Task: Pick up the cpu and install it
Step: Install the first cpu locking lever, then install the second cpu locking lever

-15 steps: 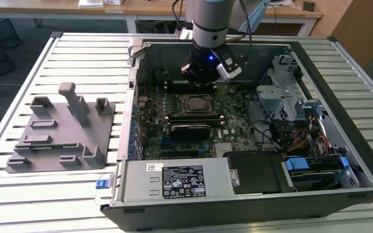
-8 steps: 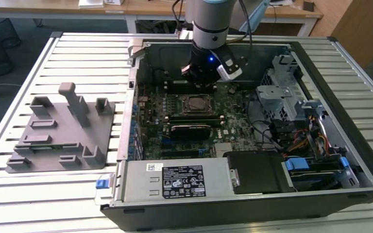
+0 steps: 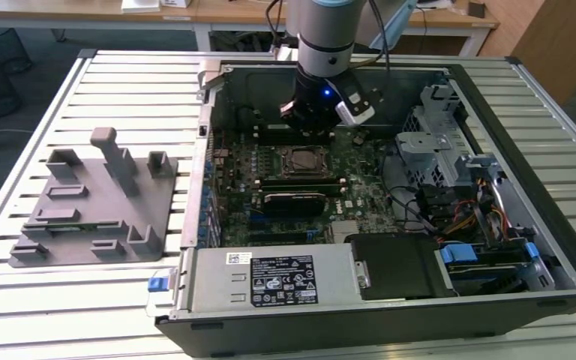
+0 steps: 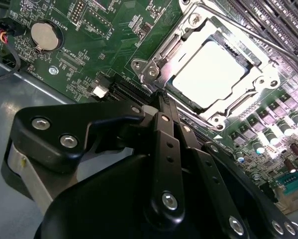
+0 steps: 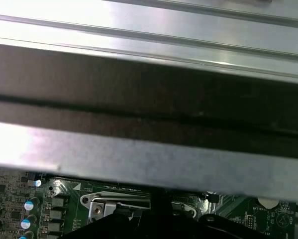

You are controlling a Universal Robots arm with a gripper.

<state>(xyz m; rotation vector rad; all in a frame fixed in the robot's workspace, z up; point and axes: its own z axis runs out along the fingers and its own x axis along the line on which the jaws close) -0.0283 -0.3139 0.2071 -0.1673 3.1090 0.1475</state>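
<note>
I saw a slatted pale metal counter [image 3: 118, 300] carrying an open black computer case [image 3: 388, 315], its green motherboard [image 3: 368, 172] lying flat inside. At nine o'clock from the case sat a matte grey plastic fixture tray [image 3: 93, 210] with upright posts and shallow pockets. Wooden desks ran along the room's far side.

The arm's silver-and-black wrist [image 3: 323, 45] hung over the case's twelve o'clock end, and the black tool [image 4: 161, 99] hovered just beside the socket frame [image 4: 153, 69], a shiny steel bracket with screws at its corners. In the second wrist view its slim tips looked pressed together, gripping nothing.

The cpu [image 4: 211, 74], a flat square with a pale silvery top, lay seated inside that frame. Glare washed out its surface.

In the first wrist view the case's metal wall [image 5: 149, 164] hid most of the board.
</note>
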